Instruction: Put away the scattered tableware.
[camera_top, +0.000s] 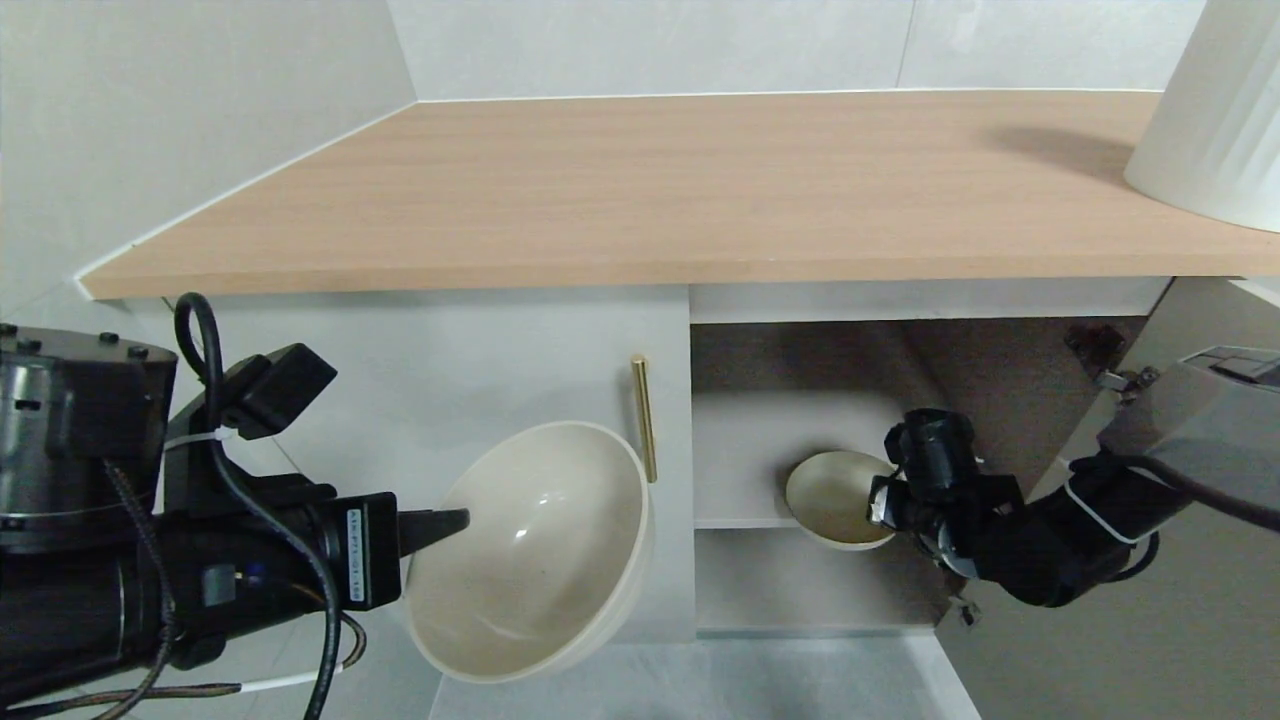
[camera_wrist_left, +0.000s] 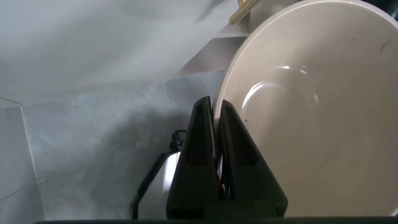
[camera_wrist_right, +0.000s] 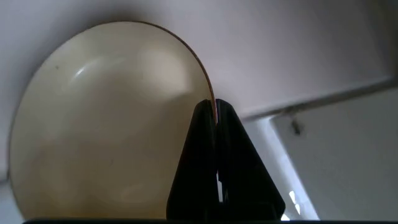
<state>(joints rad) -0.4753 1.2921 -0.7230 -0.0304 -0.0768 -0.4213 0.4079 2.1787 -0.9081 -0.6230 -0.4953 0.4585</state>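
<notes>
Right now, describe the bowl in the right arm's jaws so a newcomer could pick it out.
Under the wooden countertop, look into the open cabinet compartment on the right. At the front edge of its shelf is a small cream bowl, tilted, its rim pinched in the right arm's jaws. It is much smaller than the off-white bowl the left arm holds before the closed door.

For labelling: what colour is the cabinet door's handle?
Brass-gold handle, clearest in the head view.
</notes>
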